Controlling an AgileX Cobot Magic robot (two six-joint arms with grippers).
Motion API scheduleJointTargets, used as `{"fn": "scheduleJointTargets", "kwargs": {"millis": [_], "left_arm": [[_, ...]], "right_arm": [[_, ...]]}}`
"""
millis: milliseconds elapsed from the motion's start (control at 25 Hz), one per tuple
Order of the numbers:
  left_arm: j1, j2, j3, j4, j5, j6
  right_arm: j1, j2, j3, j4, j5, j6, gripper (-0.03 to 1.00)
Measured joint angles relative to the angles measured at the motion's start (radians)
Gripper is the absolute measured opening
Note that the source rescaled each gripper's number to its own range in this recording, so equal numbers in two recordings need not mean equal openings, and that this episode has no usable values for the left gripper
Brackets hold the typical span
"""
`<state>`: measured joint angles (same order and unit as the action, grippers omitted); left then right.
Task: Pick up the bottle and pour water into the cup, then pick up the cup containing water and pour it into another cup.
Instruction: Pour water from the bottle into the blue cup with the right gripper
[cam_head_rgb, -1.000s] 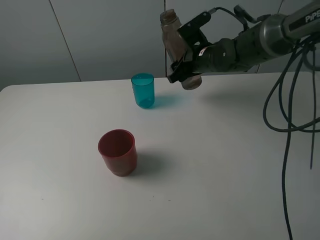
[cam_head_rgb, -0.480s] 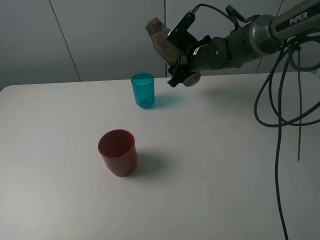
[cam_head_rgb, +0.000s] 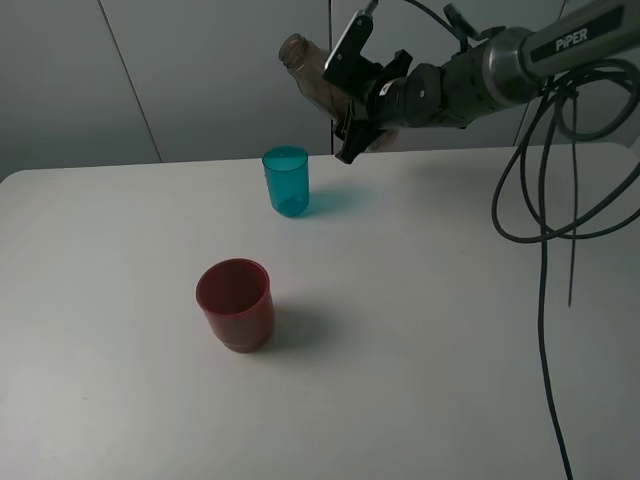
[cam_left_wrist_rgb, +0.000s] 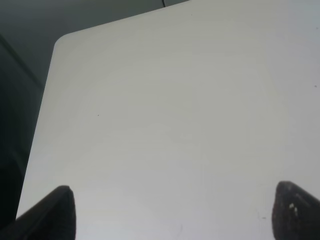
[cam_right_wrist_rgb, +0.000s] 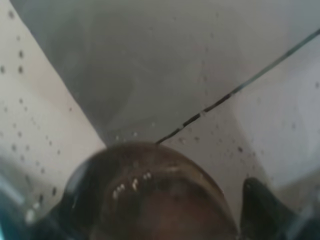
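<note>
The tall, translucent, smoky grey-brown plastic bottle (cam_head_rgb: 308, 76) is off the table, held in the air and tilted well over, its narrow open neck leaning up and to the left in the high view and its base lower, toward the arm. The right gripper (cam_head_rgb: 350, 97) is clamped on the bottle's body, one black finger above it and one below. In the right wrist view the brown bottle (cam_right_wrist_rgb: 150, 200) fills the lower part of the picture, with one dark finger (cam_right_wrist_rgb: 262, 212) beside it, and the view is specked with small droplets.

Below the bottle's neck, standing upright near the far edge of the white table (cam_head_rgb: 450, 330), is the small translucent teal-blue plastic cup (cam_head_rgb: 286, 181); the bottle is clear of it. Nearer the camera and a little to the left stands the wider, squatter red plastic cup (cam_head_rgb: 235, 304), upright, well apart from the teal-blue one.

Black cables (cam_head_rgb: 545, 200) hang in loops from the right arm; grey wall panels (cam_head_rgb: 200, 80) stand behind the table.

The left gripper (cam_left_wrist_rgb: 177, 217) hangs over bare table (cam_left_wrist_rgb: 165, 125), its two dark fingertips (cam_left_wrist_rgb: 57, 212) spread wide with nothing between them.
</note>
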<state>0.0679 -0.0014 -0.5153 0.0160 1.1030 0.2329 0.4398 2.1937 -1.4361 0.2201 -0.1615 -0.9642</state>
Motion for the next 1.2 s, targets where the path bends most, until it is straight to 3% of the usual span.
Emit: {"fn": "scheduleJointTargets", "kwargs": {"millis": [440,600,1200], "left_arm": [[0.000,0.000,0.000,0.000,0.000,0.002],[0.000,0.000,0.000,0.000,0.000,0.002],[0.000,0.000,0.000,0.000,0.000,0.002]], "right_arm": [[-0.044,0.027,-0.004,0.055,0.007,-0.216,0.02],[-0.051,0.044,-0.004,0.130,-0.038,-0.323,0.02],[-0.051,0.075,-0.025,0.234,-0.116,-0.596,0.02]]}}
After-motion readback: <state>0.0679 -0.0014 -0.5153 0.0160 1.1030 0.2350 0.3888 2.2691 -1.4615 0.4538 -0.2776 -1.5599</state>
